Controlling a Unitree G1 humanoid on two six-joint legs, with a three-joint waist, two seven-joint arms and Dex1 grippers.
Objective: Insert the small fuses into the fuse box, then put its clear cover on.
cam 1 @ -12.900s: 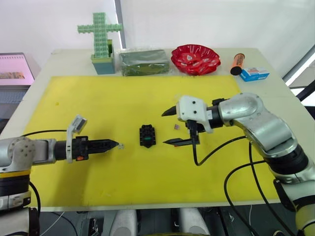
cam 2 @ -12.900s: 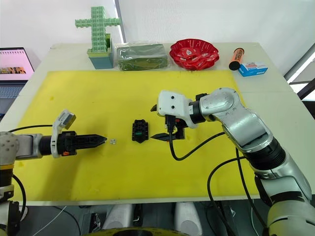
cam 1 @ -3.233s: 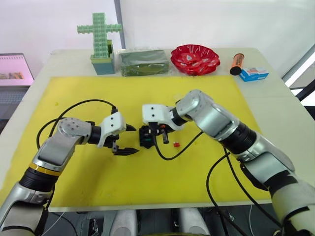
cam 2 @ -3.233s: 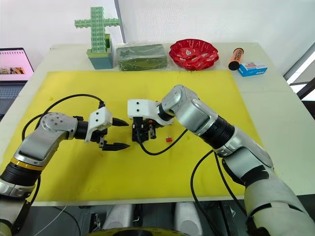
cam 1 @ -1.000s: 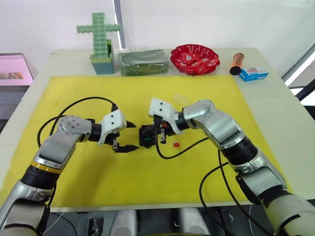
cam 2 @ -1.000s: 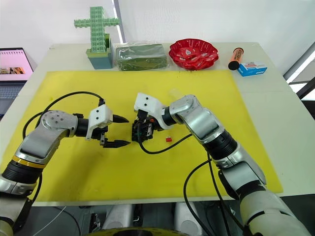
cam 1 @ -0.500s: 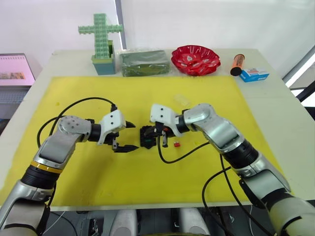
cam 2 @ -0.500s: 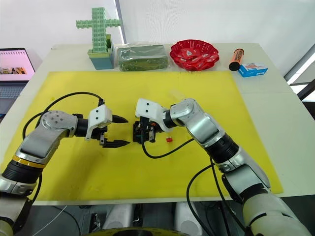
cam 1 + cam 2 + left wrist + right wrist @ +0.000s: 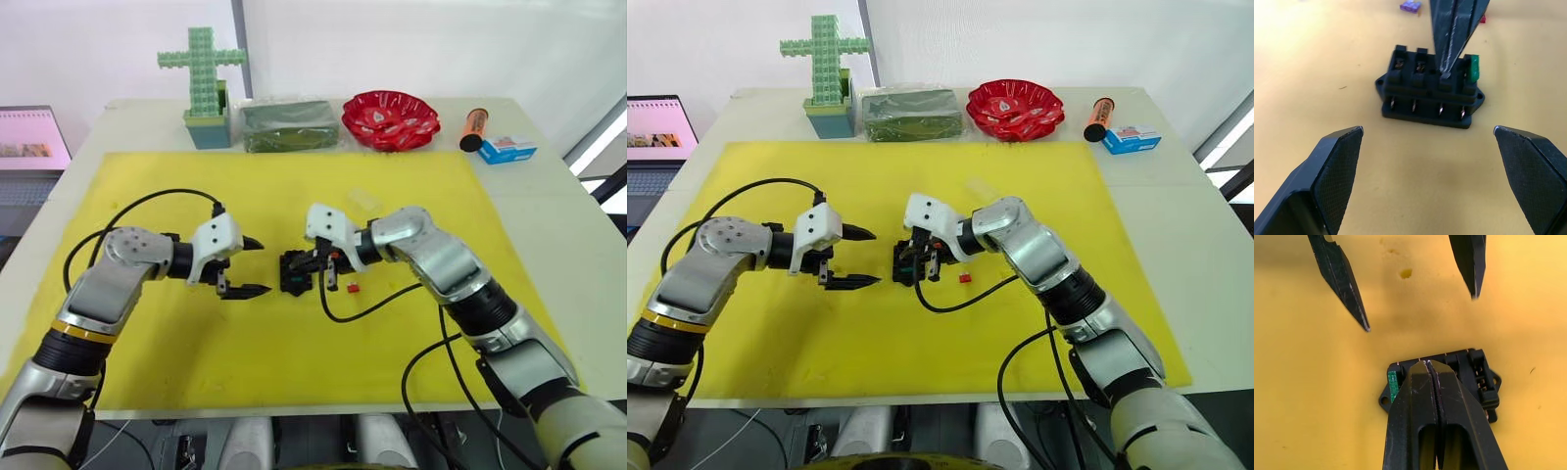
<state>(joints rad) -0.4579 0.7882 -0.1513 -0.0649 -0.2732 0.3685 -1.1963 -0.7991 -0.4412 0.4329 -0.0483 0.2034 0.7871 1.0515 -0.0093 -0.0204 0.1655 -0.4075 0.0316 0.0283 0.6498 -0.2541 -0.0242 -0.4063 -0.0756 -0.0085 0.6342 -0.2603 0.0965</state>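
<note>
The black fuse box [image 9: 293, 273] lies mid-mat on the yellow mat [image 9: 157, 196], with a green fuse [image 9: 1474, 68] standing in one end slot. My right gripper [image 9: 1425, 363] is shut, and its joined tips press on the slot beside the green fuse. Whether anything is pinched between them is hidden. My left gripper [image 9: 263, 266] stands open just left of the box, aimed at it and apart from it. A red fuse [image 9: 352, 287] lies on the mat to the right of the box, a mauve fuse [image 9: 1410, 6] beyond it. The clear cover [image 9: 362, 200] rests farther back.
Along the table's back edge stand a green block cross [image 9: 204, 83], a dark green packet [image 9: 287, 124], a red bowl [image 9: 389, 116], an orange tube [image 9: 472, 127] and a blue-white carton [image 9: 506, 149]. A laptop [image 9: 29, 142] sits off to the left. Black cables loop over the mat.
My left gripper has moved in toward the fuse box, still open. The right gripper is now shut with its tips on the fuse box.
</note>
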